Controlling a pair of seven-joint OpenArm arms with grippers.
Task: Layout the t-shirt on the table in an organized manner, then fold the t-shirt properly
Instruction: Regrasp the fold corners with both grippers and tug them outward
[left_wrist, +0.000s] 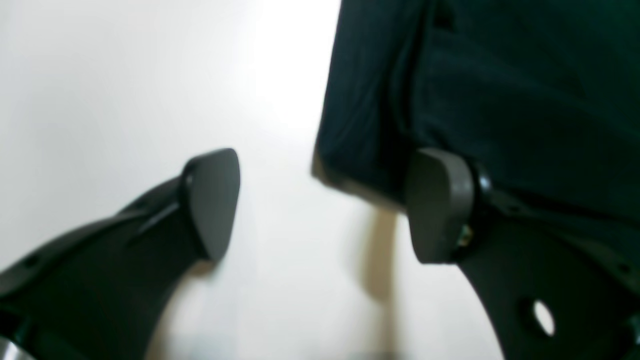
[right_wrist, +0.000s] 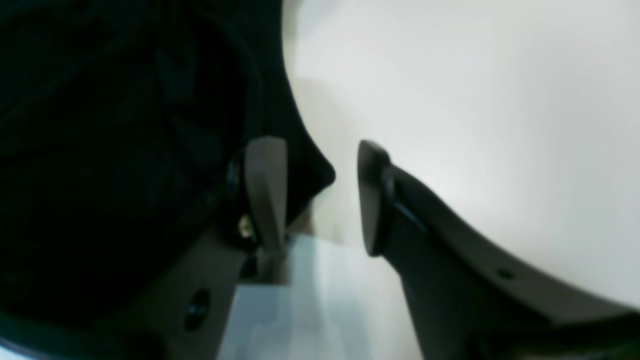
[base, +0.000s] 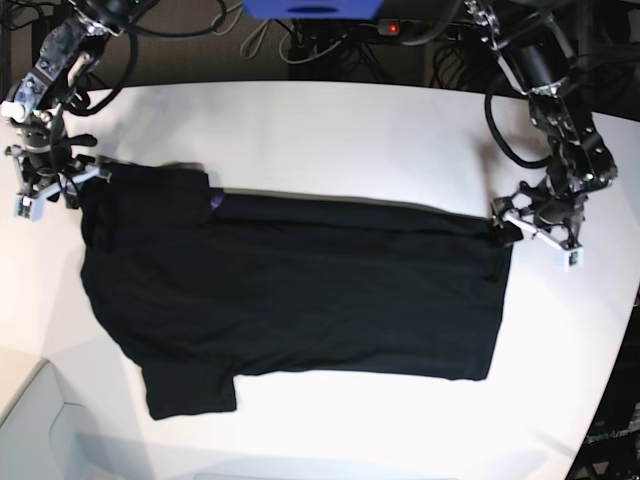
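Your white desk (base: 330, 130), curved edge, carries one black t-shirt (base: 300, 290) spread flat, sleeves toward the left.

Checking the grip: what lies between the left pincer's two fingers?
The t-shirt corner, beside one finger, with bare white table in the rest of the gap, in the left wrist view.

Beyond the far edge of the work surface, a blue box-shaped object (base: 312, 8) sits at top centre, cut off by the frame. Black cables (base: 330, 45) tangle along the dark background beside it, and a small red light (base: 391, 28) glows just to its right. A pale grey surface (base: 30, 425) fills the lower left corner.
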